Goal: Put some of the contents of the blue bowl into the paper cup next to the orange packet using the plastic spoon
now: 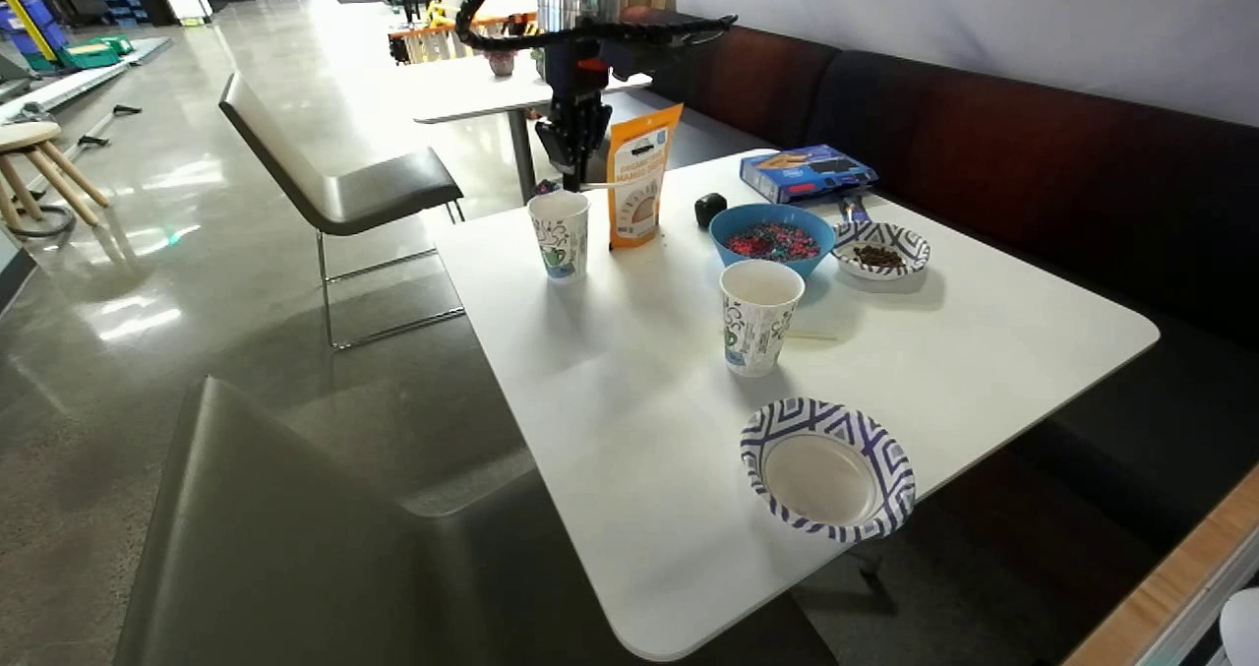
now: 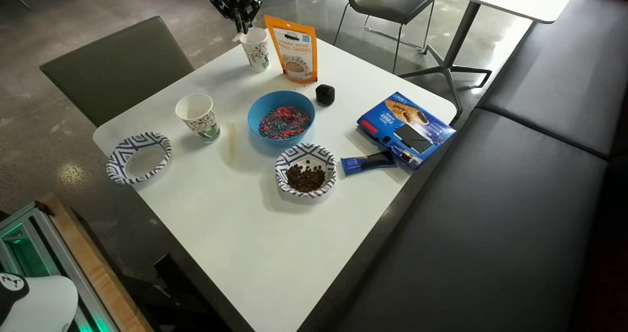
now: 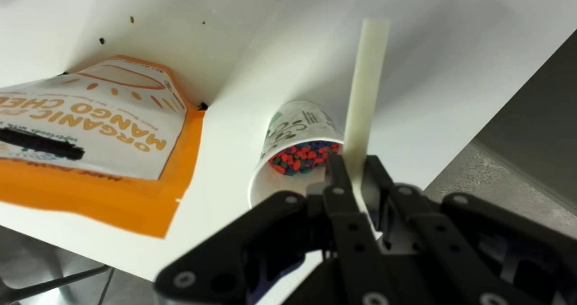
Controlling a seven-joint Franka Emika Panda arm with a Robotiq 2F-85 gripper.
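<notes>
The gripper (image 3: 357,175) pinches the spoon (image 3: 367,91) between its two fingers (image 3: 337,174). The long, pale handle pokes out past the fingertips. The gripper hides the rest, so I cannot tell where the scoop end is.

Right by the fingers is the cup (image 3: 299,122), standing up on the white table (image 2: 235,214). Little red, blue and green bits (image 3: 306,158) are inside it. I cannot tell if the gripper touches the rim.

The packet (image 2: 297,52) is orange and stands up just beside the cup, with a gap between them. A few tiny dark specks (image 3: 102,40) are on the table near it.

Farther out is a small black thing (image 2: 325,95). It sits near the blue bowl (image 2: 265,105), which has red and blue-green bits in it. A pale stick (image 2: 231,143) lies flat between the blue bowl and a second cup (image 2: 202,125).

Near the blue bowl is a patterned bowl (image 2: 304,151) with brown crumbs (image 2: 305,179) in it. A blue bar (image 2: 363,164) lies beside that, and one end is right by a blue box (image 2: 423,118). A second patterned bowl (image 1: 821,479) sits at the table's edge, near the second cup.
</notes>
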